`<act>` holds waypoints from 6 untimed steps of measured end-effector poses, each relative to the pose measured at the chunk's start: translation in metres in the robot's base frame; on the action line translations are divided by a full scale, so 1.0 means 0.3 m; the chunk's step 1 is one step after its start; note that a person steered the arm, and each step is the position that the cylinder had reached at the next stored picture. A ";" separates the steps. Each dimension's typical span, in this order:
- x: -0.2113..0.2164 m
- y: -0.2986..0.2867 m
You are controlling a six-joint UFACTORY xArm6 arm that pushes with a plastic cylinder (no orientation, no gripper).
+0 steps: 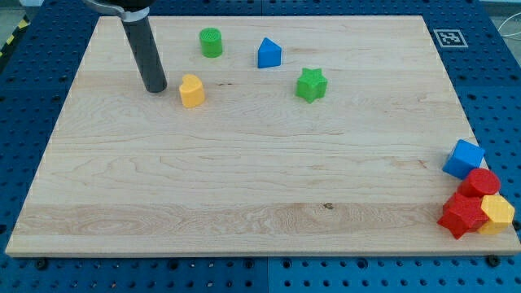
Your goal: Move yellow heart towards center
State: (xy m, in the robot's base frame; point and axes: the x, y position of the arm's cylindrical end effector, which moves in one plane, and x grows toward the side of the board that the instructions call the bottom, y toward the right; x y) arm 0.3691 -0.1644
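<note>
The yellow heart (192, 90) lies on the wooden board (244, 179) in the upper left part of the view. My tip (154, 87) rests on the board just to the left of the yellow heart, a small gap apart from it. The dark rod rises from the tip towards the view's top left.
A green cylinder (212, 41), a blue triangular block (269, 54) and a green star (310, 85) lie along the top. At the right edge are a blue cube (463, 158), a red block (481, 182), a red star (461, 214) and a yellow block (496, 213).
</note>
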 end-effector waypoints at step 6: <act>0.041 0.193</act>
